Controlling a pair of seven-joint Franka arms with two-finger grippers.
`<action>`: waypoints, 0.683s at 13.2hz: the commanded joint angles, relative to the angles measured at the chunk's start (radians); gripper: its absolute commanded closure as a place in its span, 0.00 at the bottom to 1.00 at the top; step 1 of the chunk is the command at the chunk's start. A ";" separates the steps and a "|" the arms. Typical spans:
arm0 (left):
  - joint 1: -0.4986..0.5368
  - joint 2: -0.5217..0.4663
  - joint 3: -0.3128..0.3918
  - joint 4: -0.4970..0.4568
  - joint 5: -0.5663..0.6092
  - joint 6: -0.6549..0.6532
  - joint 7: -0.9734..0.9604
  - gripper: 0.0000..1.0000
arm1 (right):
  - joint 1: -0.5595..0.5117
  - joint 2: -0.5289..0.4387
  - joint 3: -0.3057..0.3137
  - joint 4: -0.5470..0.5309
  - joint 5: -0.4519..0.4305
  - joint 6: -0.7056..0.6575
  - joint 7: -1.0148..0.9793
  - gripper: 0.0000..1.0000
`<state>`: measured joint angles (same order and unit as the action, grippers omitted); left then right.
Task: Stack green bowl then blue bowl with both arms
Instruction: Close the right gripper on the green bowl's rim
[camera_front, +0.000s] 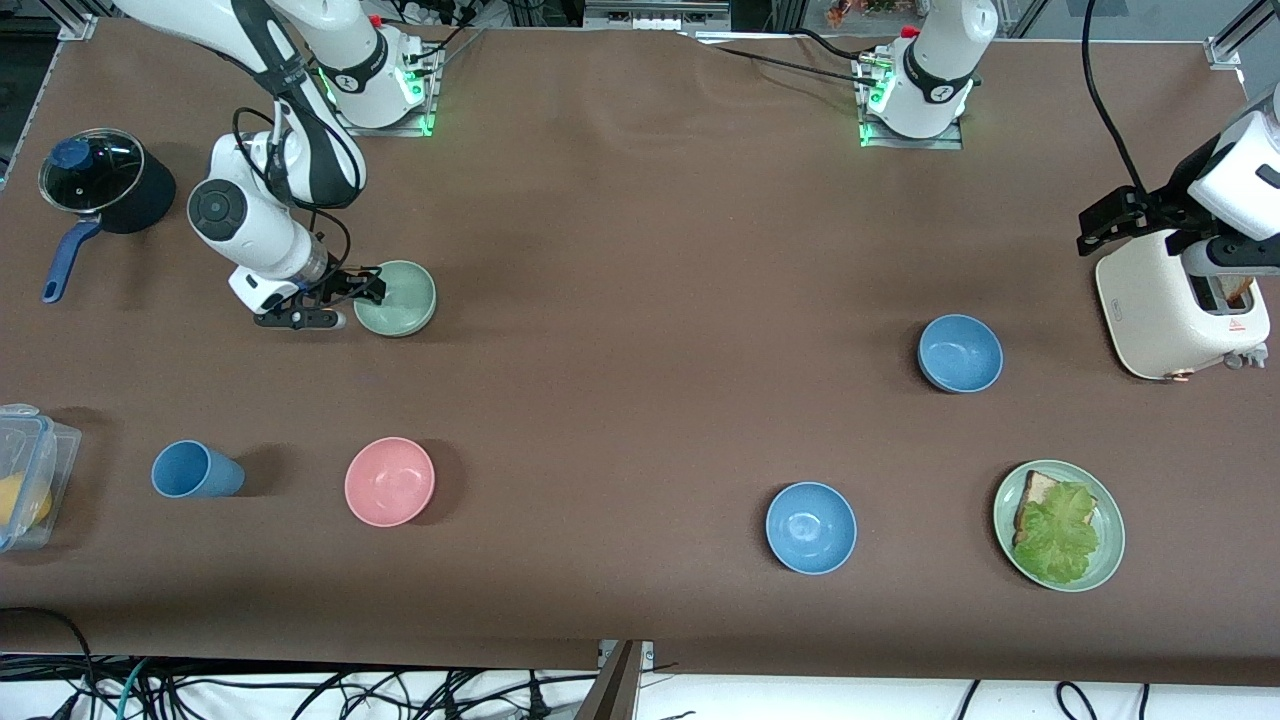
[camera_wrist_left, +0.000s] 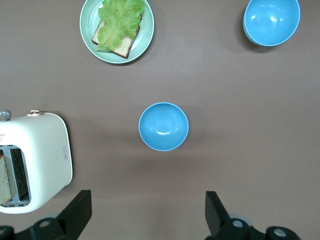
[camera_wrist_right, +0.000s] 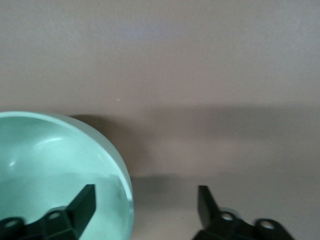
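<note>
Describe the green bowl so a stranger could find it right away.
Start at the black pot at the right arm's end of the table. The green bowl sits beside it, toward the middle, with the right gripper open across its rim. It is small, deep and empty, unlike the flat green plate.

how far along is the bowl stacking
Nothing is stacked yet. In hand: the right gripper is at the small pale green bowl, fingers open astride its rim, one inside. Left: gripping it, then stacking with a plain blue bowl. The left gripper hangs open above that bowl, near the white toaster.
</note>
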<state>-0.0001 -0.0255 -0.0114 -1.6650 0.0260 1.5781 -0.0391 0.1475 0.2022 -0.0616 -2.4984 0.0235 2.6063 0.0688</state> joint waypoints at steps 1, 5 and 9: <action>0.008 0.007 -0.001 0.021 -0.015 -0.018 0.018 0.00 | -0.005 -0.013 0.014 -0.017 0.000 0.009 -0.018 0.85; 0.008 0.007 -0.001 0.021 -0.015 -0.018 0.018 0.00 | -0.005 -0.017 0.017 -0.011 0.001 0.006 -0.023 1.00; 0.008 0.007 -0.001 0.021 -0.017 -0.018 0.018 0.00 | -0.006 -0.017 0.019 -0.008 0.003 0.006 -0.026 1.00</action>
<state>-0.0001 -0.0255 -0.0114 -1.6650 0.0260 1.5779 -0.0391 0.1475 0.1833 -0.0471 -2.4969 0.0236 2.6027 0.0570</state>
